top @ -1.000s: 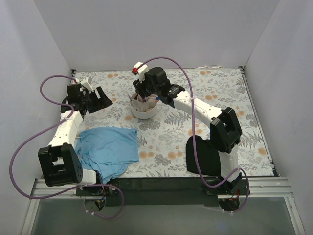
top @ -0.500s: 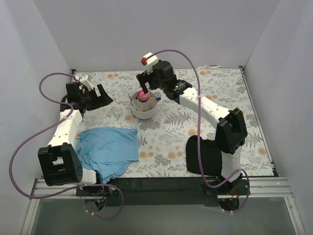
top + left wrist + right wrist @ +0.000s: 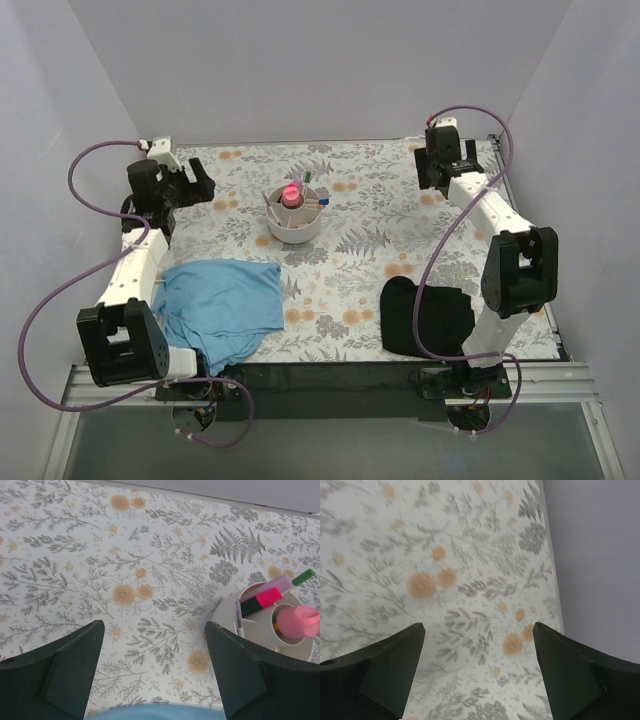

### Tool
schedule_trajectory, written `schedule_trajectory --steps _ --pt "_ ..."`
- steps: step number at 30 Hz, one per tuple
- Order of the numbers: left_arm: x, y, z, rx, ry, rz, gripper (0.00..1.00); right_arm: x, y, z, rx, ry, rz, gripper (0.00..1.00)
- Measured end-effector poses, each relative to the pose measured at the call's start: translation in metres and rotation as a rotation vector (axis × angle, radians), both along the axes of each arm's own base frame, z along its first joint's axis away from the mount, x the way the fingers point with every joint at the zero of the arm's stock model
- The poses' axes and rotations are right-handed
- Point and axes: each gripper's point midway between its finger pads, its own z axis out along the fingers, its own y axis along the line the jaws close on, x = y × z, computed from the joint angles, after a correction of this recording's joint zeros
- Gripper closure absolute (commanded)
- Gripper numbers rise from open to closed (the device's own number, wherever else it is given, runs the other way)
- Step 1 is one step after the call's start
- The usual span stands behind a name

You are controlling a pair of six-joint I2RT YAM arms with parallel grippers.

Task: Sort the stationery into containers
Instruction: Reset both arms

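The left gripper (image 3: pixel 153 625) has its two dark fingers spread wide with nothing between them, and it hangs over the flowered table (image 3: pixel 380 215), to the left of the white round organiser (image 3: pixel 295 231) and apart from it; in the left wrist view the organiser (image 3: pixel 225 617) stands just past the right finger, touching neither finger. Inside the organiser the stubby pink tube (image 3: pixel 298 621) stands upright in the central cup, and in an outer compartment beside it lean the red-pink highlighter (image 3: pixel 269 597), a purple marker (image 3: pixel 275 586) and a pen with green cap (image 3: pixel 303 577), their ends over the rim. From above, the pink tube (image 3: pixel 291 194) shows as a bright spot in the middle of the organiser. The right gripper (image 3: pixel 478 626) is also spread wide and holds nothing; it is well apart from the organiser, far to its right, near the back corner and the side wall (image 3: pixel 600 555), with only the table print under it. The blue cloth (image 3: pixel 225 300) lies crumpled in front of the organiser to the left, and the black cloth (image 3: pixel 425 315) lies in front of it to the right, both away from it
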Motion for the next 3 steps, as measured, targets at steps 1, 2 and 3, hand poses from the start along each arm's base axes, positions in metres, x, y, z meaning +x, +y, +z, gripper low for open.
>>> schedule_trajectory --steps 1,2,3 --pt "0.001 0.002 0.001 0.01 -0.011 0.006 0.18 -0.004 -0.003 -0.005 -0.016 0.021 -0.003 0.02" --pt "0.002 0.003 0.001 0.017 -0.018 0.011 0.18 -0.012 -0.008 -0.015 -0.045 0.055 -0.005 0.02" --pt "0.004 0.005 0.001 0.025 -0.026 0.017 0.18 -0.019 -0.012 -0.022 -0.063 0.083 -0.004 0.02"
